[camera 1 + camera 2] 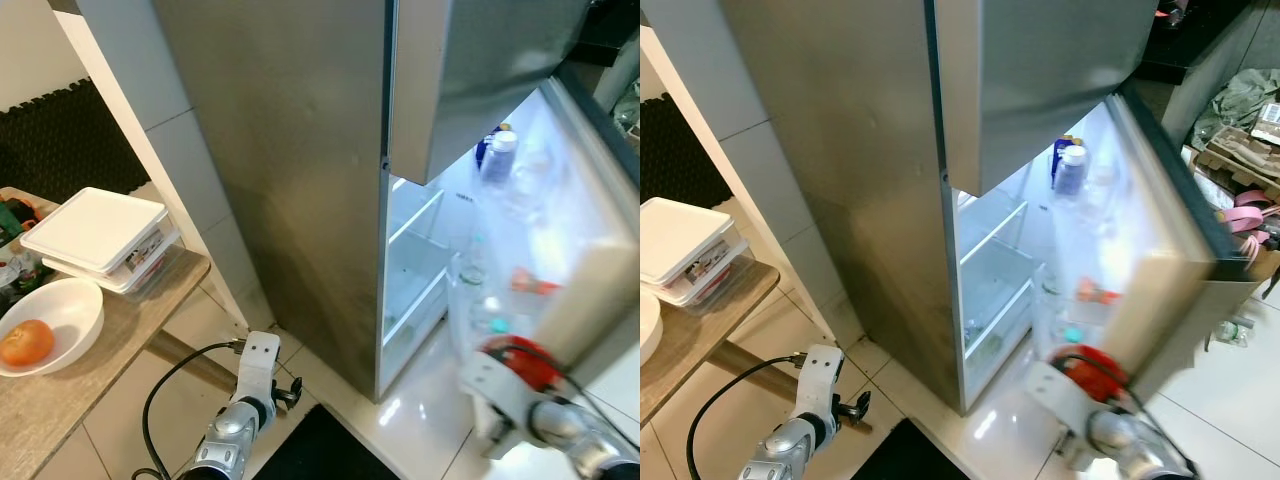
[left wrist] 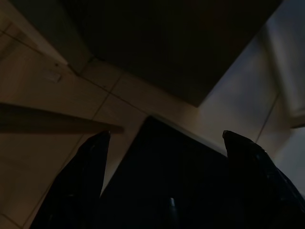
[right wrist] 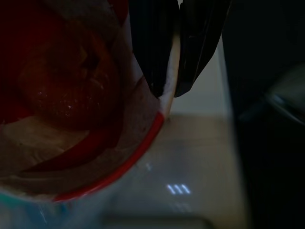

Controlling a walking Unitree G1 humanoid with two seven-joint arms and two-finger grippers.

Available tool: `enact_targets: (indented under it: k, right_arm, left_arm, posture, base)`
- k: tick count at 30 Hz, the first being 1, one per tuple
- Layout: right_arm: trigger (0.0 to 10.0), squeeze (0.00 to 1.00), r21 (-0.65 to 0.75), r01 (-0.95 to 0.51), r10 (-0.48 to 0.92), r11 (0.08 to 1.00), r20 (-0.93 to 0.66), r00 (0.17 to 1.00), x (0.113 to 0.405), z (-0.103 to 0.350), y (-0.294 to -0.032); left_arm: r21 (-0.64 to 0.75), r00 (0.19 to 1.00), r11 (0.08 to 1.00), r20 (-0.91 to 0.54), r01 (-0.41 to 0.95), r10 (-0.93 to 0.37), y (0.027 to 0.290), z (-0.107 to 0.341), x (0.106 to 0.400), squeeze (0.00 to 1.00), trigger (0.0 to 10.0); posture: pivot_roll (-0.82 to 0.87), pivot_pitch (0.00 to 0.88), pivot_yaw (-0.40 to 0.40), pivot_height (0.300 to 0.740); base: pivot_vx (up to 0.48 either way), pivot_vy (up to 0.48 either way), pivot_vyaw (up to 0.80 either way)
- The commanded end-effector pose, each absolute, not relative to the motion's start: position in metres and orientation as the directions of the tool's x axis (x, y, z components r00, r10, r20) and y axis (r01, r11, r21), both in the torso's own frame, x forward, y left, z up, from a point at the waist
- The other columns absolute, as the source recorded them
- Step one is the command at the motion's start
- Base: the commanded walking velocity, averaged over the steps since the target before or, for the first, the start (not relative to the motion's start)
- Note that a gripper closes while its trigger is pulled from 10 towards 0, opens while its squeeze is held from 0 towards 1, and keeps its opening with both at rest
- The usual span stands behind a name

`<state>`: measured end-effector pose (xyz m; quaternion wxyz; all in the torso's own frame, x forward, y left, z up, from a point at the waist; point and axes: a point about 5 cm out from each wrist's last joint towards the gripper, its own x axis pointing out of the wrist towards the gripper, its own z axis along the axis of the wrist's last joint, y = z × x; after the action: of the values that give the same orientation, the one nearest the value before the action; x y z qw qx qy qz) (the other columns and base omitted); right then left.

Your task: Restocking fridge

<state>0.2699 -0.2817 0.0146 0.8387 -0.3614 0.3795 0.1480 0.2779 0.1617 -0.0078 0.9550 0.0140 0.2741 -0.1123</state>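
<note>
Head views: stainless fridge (image 1: 290, 150) stands with its lower door (image 1: 1170, 270) swung open; the lit interior shows white shelves (image 1: 415, 255) and bottles (image 1: 497, 155) racked in the door (detail blurred). Low at the right, the right gripper (image 3: 172, 71) is raised before the open door with a red-and-white open bowl at its tip. At the left, a wooden tabletop (image 1: 110, 330) carries a white bowl (image 1: 60, 310) holding an orange fruit (image 1: 26, 342), with stacked white-lidded boxes (image 1: 100, 235) just beside it. The left arm hangs low over the tiled floor (image 1: 190, 325), near a dark mat (image 1: 320, 450).

Left wrist view: very dark. The left gripper (image 2: 164, 143) has its two fingers (image 2: 90, 167) spread wide apart with nothing between them, above floor tiles and the dark mat.

Right wrist view: the right gripper's fingers are pressed together, pinching the thin rim of the container, an opaque red-and-white bowl with a partly red rim and reddish contents inside
</note>
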Motion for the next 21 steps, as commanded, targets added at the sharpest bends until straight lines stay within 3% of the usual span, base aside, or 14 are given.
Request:
enact_targets:
  k: [1,4,9,21]
  right_arm:
    - [10.0,0.0,-0.523,-0.457,-0.081,0.72,-0.717,0.693,0.268,0.019,-0.294]
    - [10.0,0.0,-0.523,-0.435,-0.119,0.733,-0.729,0.674,0.257,0.013,-0.305]
    - [10.0,0.0,-0.483,-0.438,-0.086,0.758,-0.74,0.667,0.246,-0.001,-0.295]
    - [10.0,0.0,-0.354,-0.365,0.069,0.861,-0.629,0.774,0.254,-0.011,-0.242]
  left_arm:
    - [-0.015,0.806,0.974,-0.558,0.225,-0.195,0.169,-0.014,0.272,0.0,10.0]
    - [-0.015,0.805,0.973,-0.559,0.229,-0.198,0.168,-0.014,0.273,0.0,10.0]
    - [-0.014,0.804,0.971,-0.558,0.237,-0.205,0.166,-0.013,0.275,0.0,10.0]
    - [-0.013,0.807,0.971,-0.552,0.24,-0.208,0.161,-0.013,0.275,0.0,10.0]
  posture:
    - [-0.11,0.121,0.08,0.74]
    - [-0.12,0.118,0.082,0.74]
    - [-0.12,0.111,0.088,0.74]
    - [-0.11,0.096,0.08,0.74]
  base:
    - [0.0,0.0,0.0]
    - [0.0,0.0,0.0]
    - [0.0,0.0,0.0]
    - [0.0,0.0,0.0]
